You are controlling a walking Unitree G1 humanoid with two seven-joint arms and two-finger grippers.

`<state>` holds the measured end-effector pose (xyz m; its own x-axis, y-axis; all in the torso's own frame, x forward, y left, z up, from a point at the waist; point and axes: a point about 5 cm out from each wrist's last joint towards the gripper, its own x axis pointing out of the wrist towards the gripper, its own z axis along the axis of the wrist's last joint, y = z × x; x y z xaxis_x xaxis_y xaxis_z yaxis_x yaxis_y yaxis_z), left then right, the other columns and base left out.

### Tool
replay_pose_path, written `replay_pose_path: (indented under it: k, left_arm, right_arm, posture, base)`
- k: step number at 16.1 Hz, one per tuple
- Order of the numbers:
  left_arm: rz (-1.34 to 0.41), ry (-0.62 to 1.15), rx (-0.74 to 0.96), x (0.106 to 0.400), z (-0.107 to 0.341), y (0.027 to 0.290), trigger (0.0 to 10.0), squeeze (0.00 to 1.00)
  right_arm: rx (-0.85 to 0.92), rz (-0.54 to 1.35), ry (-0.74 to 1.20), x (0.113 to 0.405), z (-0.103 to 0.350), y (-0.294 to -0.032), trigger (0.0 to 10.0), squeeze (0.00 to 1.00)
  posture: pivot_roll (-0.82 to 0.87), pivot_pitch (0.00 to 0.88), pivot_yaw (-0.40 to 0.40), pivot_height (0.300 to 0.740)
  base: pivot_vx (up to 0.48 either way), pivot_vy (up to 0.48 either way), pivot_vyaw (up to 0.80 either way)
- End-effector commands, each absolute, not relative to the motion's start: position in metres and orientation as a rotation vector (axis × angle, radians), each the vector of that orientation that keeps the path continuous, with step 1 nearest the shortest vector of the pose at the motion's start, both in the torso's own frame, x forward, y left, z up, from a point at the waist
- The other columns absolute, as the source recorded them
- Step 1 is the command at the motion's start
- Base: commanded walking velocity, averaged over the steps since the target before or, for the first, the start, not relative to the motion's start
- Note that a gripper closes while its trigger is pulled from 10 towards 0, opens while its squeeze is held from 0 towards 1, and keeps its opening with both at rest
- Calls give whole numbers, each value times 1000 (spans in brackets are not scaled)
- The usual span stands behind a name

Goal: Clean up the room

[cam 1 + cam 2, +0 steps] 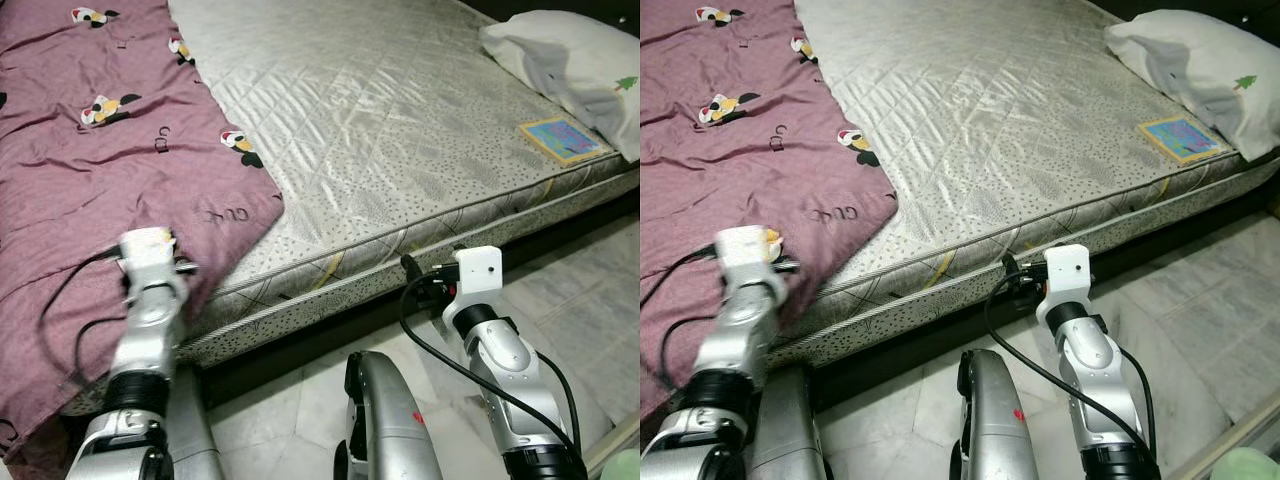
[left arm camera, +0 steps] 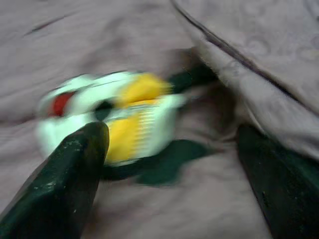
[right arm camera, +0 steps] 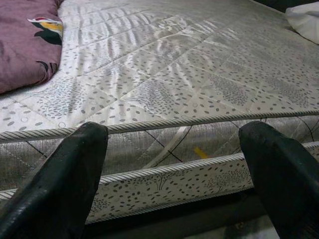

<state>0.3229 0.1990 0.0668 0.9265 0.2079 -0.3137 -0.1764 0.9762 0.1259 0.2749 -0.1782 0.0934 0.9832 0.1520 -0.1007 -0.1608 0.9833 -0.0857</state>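
1. Left gripper [image 2: 169,149] over maroon blanket [image 1: 110,160] on mattress [image 1: 400,130], fingers apart.
2. Right gripper [image 3: 174,164] spread, facing mattress edge.
3. Risk: pinching one thin fold, blanket slipping free.

A pale marble floor [image 1: 590,300] is showing at four o'clock, with a dark gap [image 1: 330,335] running beneath the mattress edge.
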Motion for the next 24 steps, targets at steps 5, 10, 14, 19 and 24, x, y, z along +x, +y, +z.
replay_pose_path:
  k: [5, 10, 14, 19, 24]
  left_arm:
    - [-329, 382, 368, 312, 53, 142, 10000, 0]
    - [-547, 416, 553, 291, 36, 130, 10000, 0]
    - [-404, 134, 577, 304, 73, 131, 10000, 0]
    - [-18, -58, 434, 330, 121, 171, 10000, 0]
    - [-142, 424, 382, 336, 60, 178, 10000, 0]
  right_arm:
    - [-94, 149, 78, 278, 99, -178, 10000, 0]
    - [-90, 147, 71, 282, 99, -175, 10000, 0]
    - [-88, 139, 62, 285, 100, -175, 10000, 0]
    - [-80, 145, 50, 287, 101, -173, 10000, 0]
    - [-81, 146, 48, 285, 101, -174, 10000, 0]
  posture:
    - [-101, 76, -90, 506]
    - [-96, 62, -80, 506]
    - [-88, 51, -76, 506]
    - [-87, 42, -78, 506]
    - [-117, 40, -76, 506]
  base:
    - [0, 0, 0]
    - [0, 0, 0]
    - [0, 0, 0]
    - [0, 0, 0]
    - [0, 0, 0]
